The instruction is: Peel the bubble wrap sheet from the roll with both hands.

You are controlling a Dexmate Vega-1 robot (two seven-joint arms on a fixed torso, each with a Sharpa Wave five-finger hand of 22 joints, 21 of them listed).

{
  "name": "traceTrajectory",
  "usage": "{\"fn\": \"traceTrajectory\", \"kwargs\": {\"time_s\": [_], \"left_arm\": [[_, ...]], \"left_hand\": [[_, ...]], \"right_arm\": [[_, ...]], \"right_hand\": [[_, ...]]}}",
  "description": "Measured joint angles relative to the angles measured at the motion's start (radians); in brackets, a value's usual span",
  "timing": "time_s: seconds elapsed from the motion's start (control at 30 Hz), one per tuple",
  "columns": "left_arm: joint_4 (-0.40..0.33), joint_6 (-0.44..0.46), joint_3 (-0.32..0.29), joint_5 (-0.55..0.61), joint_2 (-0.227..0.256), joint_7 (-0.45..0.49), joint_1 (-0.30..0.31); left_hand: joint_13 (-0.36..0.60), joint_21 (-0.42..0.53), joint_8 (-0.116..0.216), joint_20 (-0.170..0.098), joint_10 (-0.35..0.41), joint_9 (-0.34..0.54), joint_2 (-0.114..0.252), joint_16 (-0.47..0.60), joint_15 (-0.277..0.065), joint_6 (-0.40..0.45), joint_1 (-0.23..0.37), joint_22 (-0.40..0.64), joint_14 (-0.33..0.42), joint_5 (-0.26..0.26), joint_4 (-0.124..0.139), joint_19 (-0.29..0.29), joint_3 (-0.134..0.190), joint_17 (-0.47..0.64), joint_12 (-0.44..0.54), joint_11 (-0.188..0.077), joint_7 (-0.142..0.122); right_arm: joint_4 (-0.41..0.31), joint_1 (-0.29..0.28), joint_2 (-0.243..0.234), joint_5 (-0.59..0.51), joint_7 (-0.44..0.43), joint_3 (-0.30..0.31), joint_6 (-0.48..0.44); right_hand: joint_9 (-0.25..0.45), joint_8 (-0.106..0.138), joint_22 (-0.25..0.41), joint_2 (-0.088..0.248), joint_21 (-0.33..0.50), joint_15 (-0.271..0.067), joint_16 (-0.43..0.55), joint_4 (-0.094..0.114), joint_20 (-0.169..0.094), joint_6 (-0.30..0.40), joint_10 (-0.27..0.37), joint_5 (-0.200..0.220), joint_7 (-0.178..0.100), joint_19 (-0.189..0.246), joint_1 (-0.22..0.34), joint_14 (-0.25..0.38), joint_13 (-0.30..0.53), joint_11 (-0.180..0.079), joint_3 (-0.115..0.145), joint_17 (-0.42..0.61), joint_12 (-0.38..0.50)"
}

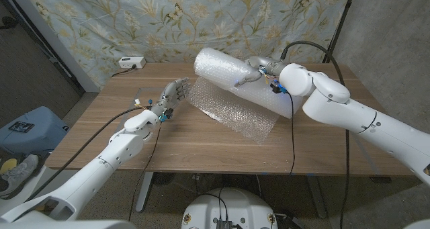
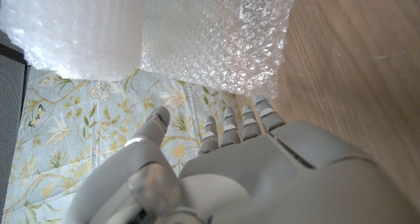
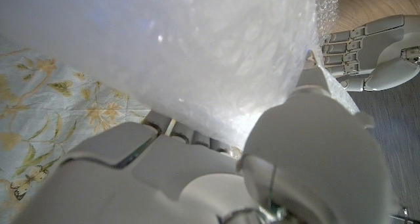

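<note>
Now the right hand [image 1: 259,69] is up on the bubble wrap roll [image 1: 235,73], its fingers [image 1: 248,76] curled over the top and pressing into the plastic, holding it up above the tabletop [image 1: 201,138]. A loose bubble wrap sheet [image 1: 232,111] trails off the roll and hangs down toward the near edge. Over on the other side, the left hand [image 1: 169,98] stands just beside the sheet's edge, fingers [image 1: 178,88] spread and upright, holding nothing; whether the tips touch the wrap I cannot tell. Here's the risk: that thin edge hangs clear of the wood, so the left fingers could slide over it and close on nothing. And if the right hand's press is too light, a pull may simply roll or drag the whole roll along.
</note>
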Motion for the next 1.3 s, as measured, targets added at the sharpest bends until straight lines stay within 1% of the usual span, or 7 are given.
{"fn": "traceTrajectory", "kwargs": {"time_s": [0.17,0.3,0.4,0.63,0.7,1.1,1.3], "left_arm": [[0.002,0.0,0.0,0.001,-0.01,0.019,-0.001],[0.0,0.0,0.0,0.001,-0.017,0.029,-0.001],[-0.001,0.002,0.004,-0.003,-0.027,0.031,-0.001],[-0.001,0.016,0.007,-0.021,-0.034,0.028,-0.001],[0.005,0.018,0.014,-0.026,-0.049,0.024,-0.006],[0.036,0.04,0.025,-0.052,-0.076,0.0,-0.029],[0.046,0.043,0.028,-0.063,-0.087,-0.011,-0.036]], "left_hand": [[0.0,0.0,0.007,0.005,0.021,0.0,-0.012,0.007,-0.006,0.034,0.03,-0.002,0.041,0.008,-0.034,0.026,0.008,0.0,0.0,-0.008,-0.009],[0.0,0.0,0.008,0.005,0.032,0.0,-0.014,0.007,-0.009,0.045,0.039,-0.002,0.044,0.015,-0.043,0.026,0.008,0.0,0.0,-0.008,-0.009],[0.0,-0.002,0.008,0.009,0.032,0.0,-0.017,0.007,-0.004,0.047,0.043,-0.002,0.049,0.015,-0.044,0.03,0.009,0.0,0.0,-0.008,-0.011],[0.0,-0.004,0.008,0.01,0.042,0.0,-0.021,0.007,-0.009,0.052,0.047,-0.002,0.055,0.015,-0.048,0.032,0.005,0.0,0.0,-0.008,-0.005],[0.0,-0.004,0.008,0.01,0.042,0.0,-0.021,0.007,-0.009,0.052,0.047,-0.002,0.055,0.015,-0.051,0.032,0.007,0.0,0.0,-0.008,-0.005],[0.0,-0.011,0.008,0.001,0.051,0.0,-0.038,0.007,-0.015,0.064,0.064,-0.002,0.06,0.015,-0.059,0.041,0.002,0.0,0.0,-0.017,-0.018],[0.0,-0.011,0.008,0.001,0.055,0.0,-0.044,0.007,-0.009,0.064,0.069,-0.002,0.065,0.015,-0.06,0.041,0.0,0.0,0.0,-0.013,-0.018]], "right_arm": [[-0.013,-0.005,0.0,0.0,-0.009,0.007,-0.008],[-0.017,-0.005,0.004,0.0,-0.015,0.009,-0.01],[-0.018,-0.005,0.01,0.002,-0.024,0.012,-0.015],[-0.016,0.001,0.027,0.006,-0.03,0.016,-0.017],[-0.013,0.003,0.031,0.017,-0.045,0.017,-0.025],[0.002,0.022,0.056,0.038,-0.072,0.017,-0.039],[0.011,0.036,0.064,0.05,-0.086,0.012,-0.046]], "right_hand": [[0.0,0.0,0.0,0.0,0.0,0.0,0.0,0.0,-0.005,0.0,0.0,0.0,0.0,0.005,0.0,0.0,0.0,0.0,0.0,0.004,0.006],[0.0,0.0,0.0,0.0,0.0,0.0,0.0,0.0,-0.005,0.003,0.0,0.0,0.004,0.005,0.0,0.0,0.0,0.0,0.0,0.005,0.006],[0.004,0.0,0.0,0.0,0.0,0.0,0.0,0.0,-0.005,0.004,0.0,0.0,0.004,0.005,0.0,0.0,0.0,0.0,0.0,0.005,0.006],[0.005,-0.001,0.0,-0.003,0.0,-0.002,-0.001,0.0,-0.005,0.011,0.005,-0.008,0.004,0.005,0.003,0.009,0.0,0.006,0.0,0.009,0.006],[0.005,-0.001,0.0,-0.003,0.0,0.0,-0.001,0.0,-0.005,0.011,0.005,-0.008,0.004,0.005,0.003,0.011,0.0,0.006,0.0,0.009,0.006],[0.009,0.001,0.0,-0.003,0.0,-0.003,0.0,0.0,0.0,0.016,0.012,-0.008,0.009,0.011,0.003,0.018,0.0,0.002,0.0,0.014,0.005],[0.009,0.001,0.0,-0.003,0.0,-0.004,0.0,0.0,-0.005,0.016,0.015,-0.016,0.009,0.016,0.003,0.018,0.0,0.006,0.0,0.014,0.013]]}}
